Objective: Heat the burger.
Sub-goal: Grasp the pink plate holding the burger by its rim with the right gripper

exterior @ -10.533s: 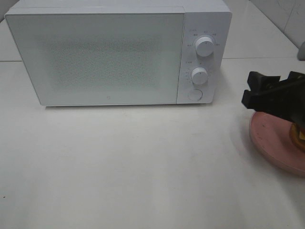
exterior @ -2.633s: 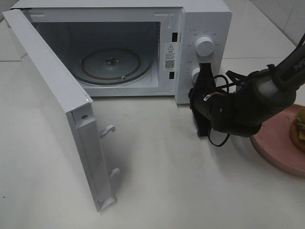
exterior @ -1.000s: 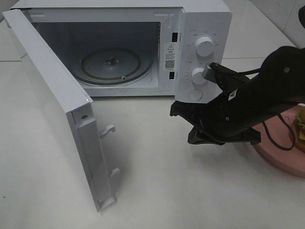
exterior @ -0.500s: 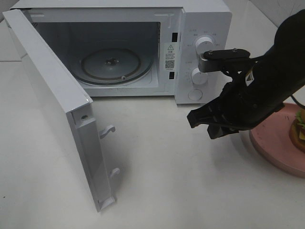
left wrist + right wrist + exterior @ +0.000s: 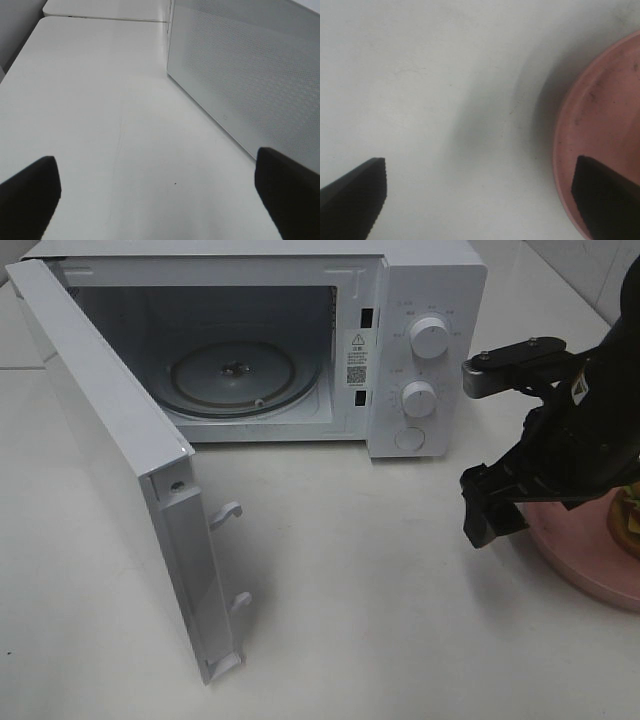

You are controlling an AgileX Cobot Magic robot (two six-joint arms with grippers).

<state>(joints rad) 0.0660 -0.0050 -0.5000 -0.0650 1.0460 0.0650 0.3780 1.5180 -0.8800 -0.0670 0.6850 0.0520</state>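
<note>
The right gripper [image 5: 492, 512] hangs over the table [image 5: 350, 620], with the plate [image 5: 575, 552] just beside it on its right. The burger [image 5: 632, 525] sits on the plate, further right of the gripper. The microwave [image 5: 430, 280] stands behind the gripper and to its left. The microwave's door [image 5: 110, 460] projects forward at the far left, and the turntable [image 5: 232, 375] lies inside. The left gripper [image 5: 160, 190] is beside the door's outer face, apart from it.

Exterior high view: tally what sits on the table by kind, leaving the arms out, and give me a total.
microwave: 1
pink plate: 1
burger: 1
Total: 3
</note>
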